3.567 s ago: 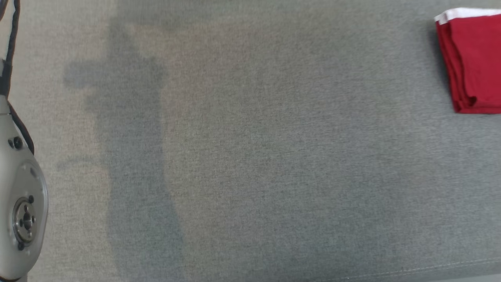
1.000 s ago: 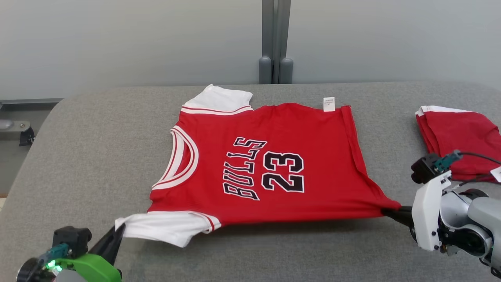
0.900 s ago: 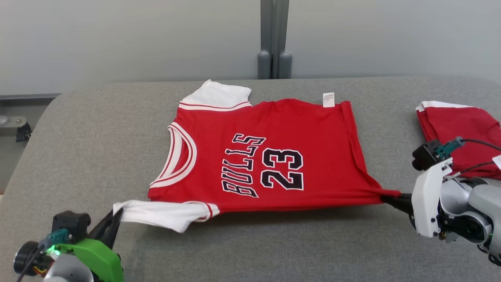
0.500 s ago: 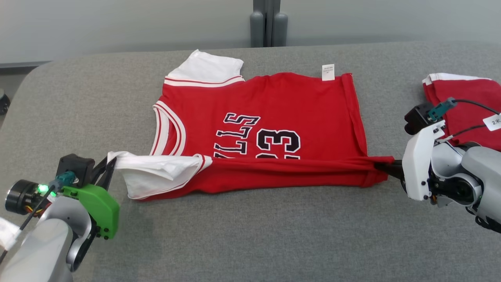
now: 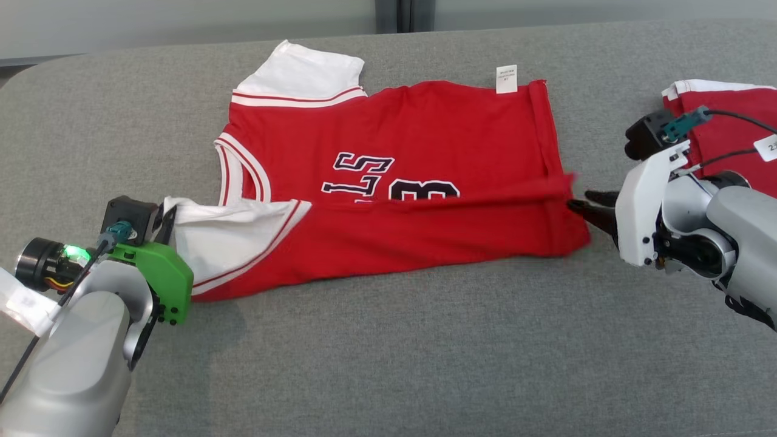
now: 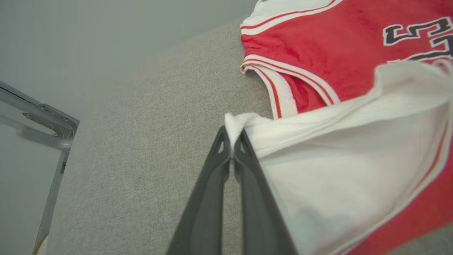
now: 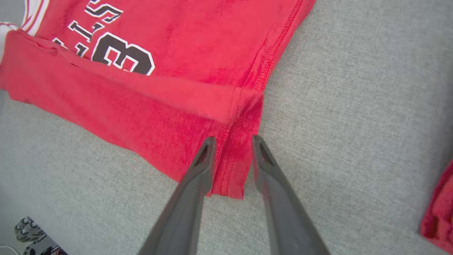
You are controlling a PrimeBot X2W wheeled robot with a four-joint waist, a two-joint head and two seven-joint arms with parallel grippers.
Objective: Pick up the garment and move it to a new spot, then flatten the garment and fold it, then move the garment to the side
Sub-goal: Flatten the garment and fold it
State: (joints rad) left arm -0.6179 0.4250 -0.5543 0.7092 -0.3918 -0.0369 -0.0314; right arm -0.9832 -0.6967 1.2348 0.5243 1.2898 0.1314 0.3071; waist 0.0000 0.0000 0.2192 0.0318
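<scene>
Grey fabric-covered table (image 5: 388, 340) carries everything. Red jersey (image 5: 425, 133) lies spread at mid-table, collar toward the robot's left, hem toward its right. Its near long edge is turned over onto the chest, covering the lower half of the black lettering, so one lengthwise fold looks laid but loose and slightly skewed. A second red garment (image 5: 737, 115), already folded, sits beyond the jersey's hem end and well apart from it. Left claw (image 5: 167, 215) is at the jersey's near collar-side corner, fingers pressed together on the edge of the white sleeve (image 5: 224, 240), which is drawn over the red body. The left wrist view confirms the pinch: white cloth bunches right at the fingertips. Right claw (image 5: 586, 203) is at the jersey's hem end with its fingers apart. In the right wrist view the folded hem corner (image 7: 231, 170) lies between them, apparently no longer squeezed. A small white label (image 5: 505, 79) sits at the jersey's far hem corner. Judged progress: pick-up, repositioning and flattening done, and the first fold about complete. Left to do: release the sleeve, further folds, then moving the jersey aside.
</scene>
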